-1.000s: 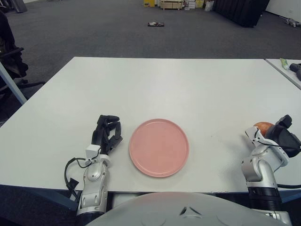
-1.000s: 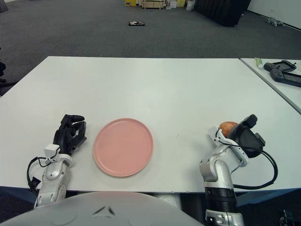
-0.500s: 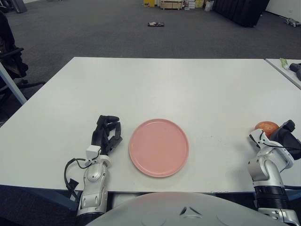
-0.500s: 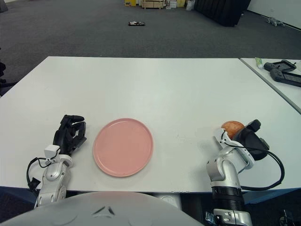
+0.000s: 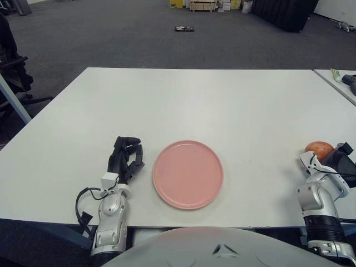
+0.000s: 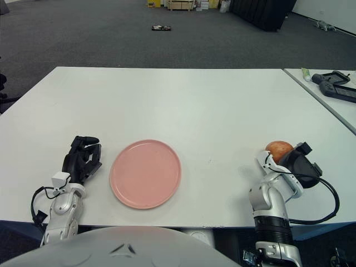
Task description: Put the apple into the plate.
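A reddish apple [image 6: 278,148] sits near the white table's front right corner. My right hand [image 6: 300,165] is right beside it, touching or nearly touching its right side, and part of the apple is hidden behind the hand. A round pink plate [image 6: 146,173] lies empty near the front edge, left of centre, well to the left of the apple. My left hand [image 6: 83,158] rests on the table just left of the plate, fingers curled and holding nothing.
A second table at the right holds a dark controller [image 6: 334,83] and a green tube [image 6: 307,73]. A dark chair [image 5: 11,72] stands off the table's left side. The white table [image 6: 183,105] stretches far behind the plate.
My right hand and forearm have shifted to the right, toward the table's corner. More of the apple shows now. The left hand and the plate have not moved.
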